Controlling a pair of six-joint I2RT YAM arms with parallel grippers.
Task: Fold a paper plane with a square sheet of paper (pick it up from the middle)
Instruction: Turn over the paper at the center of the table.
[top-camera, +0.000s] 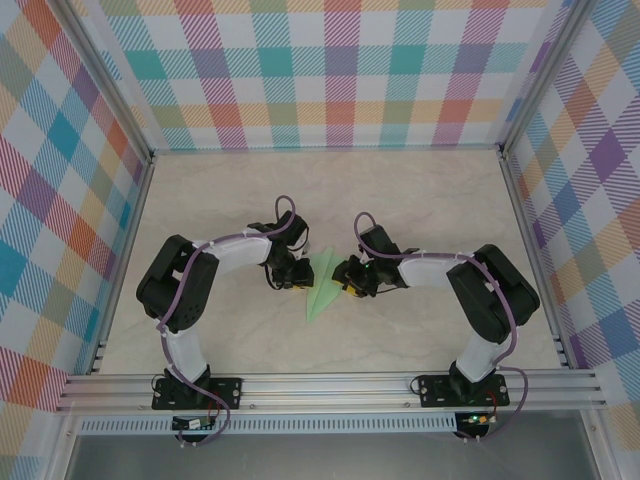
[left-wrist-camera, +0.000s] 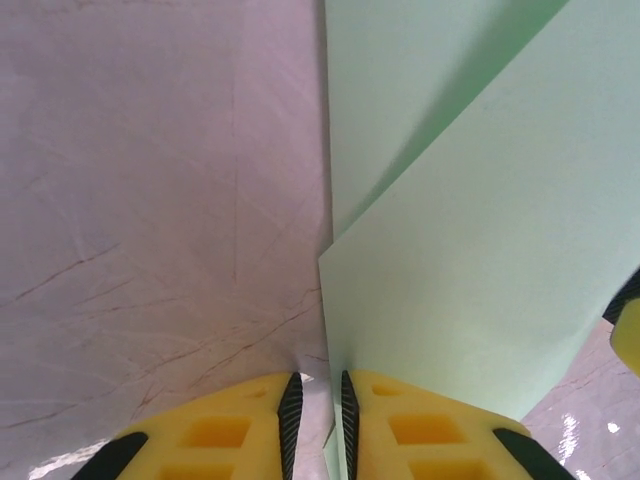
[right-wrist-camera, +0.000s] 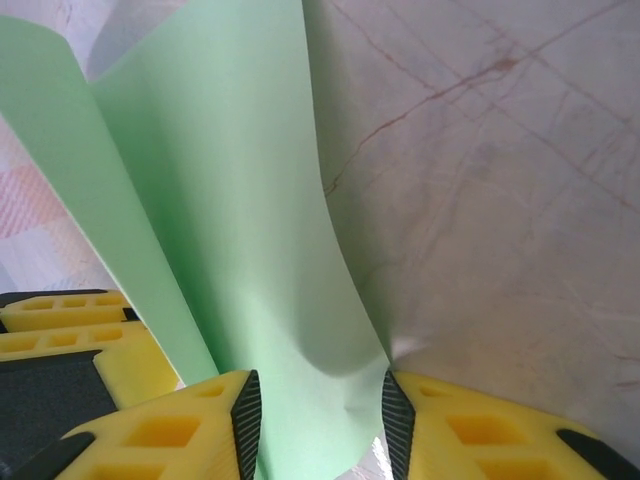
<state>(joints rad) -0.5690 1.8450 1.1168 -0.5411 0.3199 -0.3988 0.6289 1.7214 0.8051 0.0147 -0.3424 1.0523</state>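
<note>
L gripper (left-wrist-camera: 318, 390) is closing on the half-made paper plane (left-wrist-camera: 480, 250) at its edge. R gripper (right-wrist-camera: 320, 395) has jaws apart round it. Folding's midway, I think. Next: press the crease flat.

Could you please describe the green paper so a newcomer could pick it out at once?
On the pale marbled table inside the plaid walls, look where the two black arms meet. Between the left gripper and the right gripper sits the mint-green paper, folded into a slim point. Its plain pale green sets it apart from the black arms.
</note>
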